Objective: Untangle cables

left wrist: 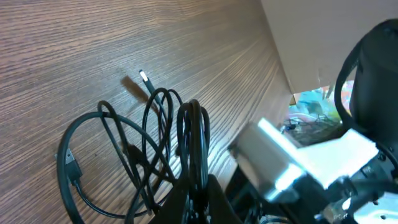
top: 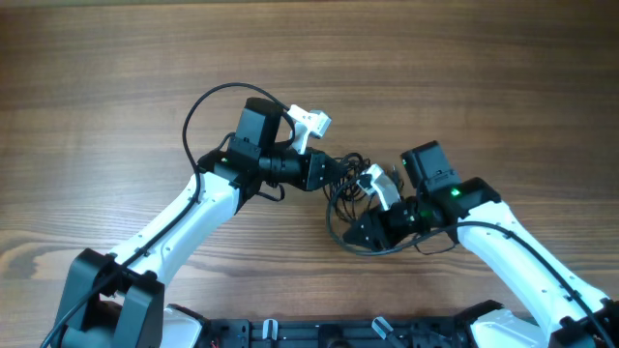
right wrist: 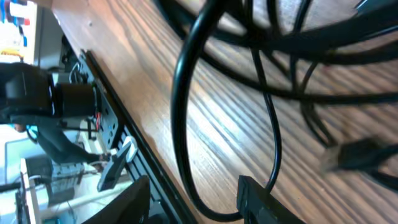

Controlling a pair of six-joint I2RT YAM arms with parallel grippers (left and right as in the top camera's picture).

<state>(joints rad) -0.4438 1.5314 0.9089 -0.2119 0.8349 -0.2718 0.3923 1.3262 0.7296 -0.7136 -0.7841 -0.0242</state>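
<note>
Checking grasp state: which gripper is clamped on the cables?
The left gripper: shut on the bunched cables. The right gripper stands open, one strand loose between its jaws.

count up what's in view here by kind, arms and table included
white-and-black robot arms: 2, left arm and right arm
tangled bundle of thin black cables: 1, strands too knotted to count
brown wooden table: 1
total: 4

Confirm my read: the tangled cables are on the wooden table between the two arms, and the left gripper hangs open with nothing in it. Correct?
Not quite. The left gripper is shut on a bunch of strands of the cables, as the left wrist view shows. The rest holds: the tangle is on the wooden table between the two arms.
</note>
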